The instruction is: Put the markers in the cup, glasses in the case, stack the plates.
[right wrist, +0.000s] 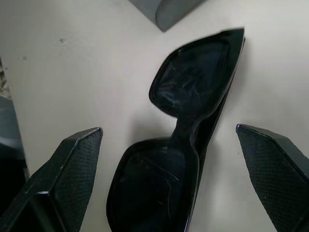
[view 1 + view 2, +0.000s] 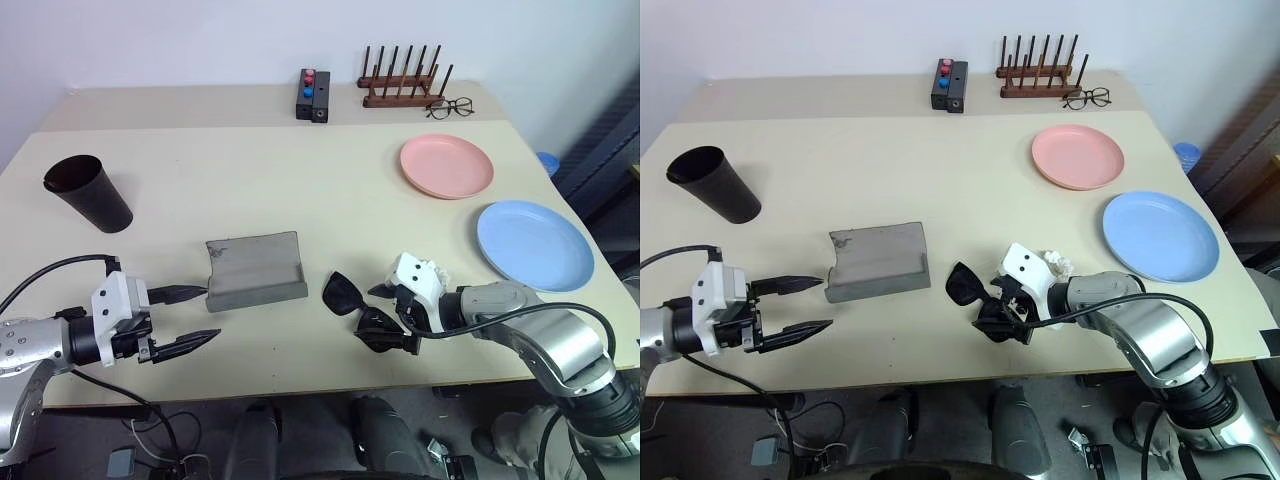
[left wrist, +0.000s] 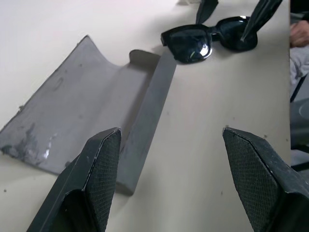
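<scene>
Grippers first, at the near table edge: left gripper [image 2: 190,315] spread wide and empty, fingers aimed at the case; right gripper [image 1: 169,159] spread wide, a finger on each side of the glasses [image 2: 352,300], not clamped on them. Glasses lie flat on the table [image 2: 250,180], just beside the case's right end. Case [image 2: 254,270], grey, lid open, centre. Cup [image 2: 90,193], black, upright, far left. Blue plate [image 2: 535,244] right, pink plate [image 2: 446,165] beyond it, apart. Button box [image 2: 314,95], peg rack [image 2: 404,80], wire eyeglasses [image 2: 450,107] at the far edge.

Bright, even light throughout; shadows are soft, and wrist views sharp.
</scene>
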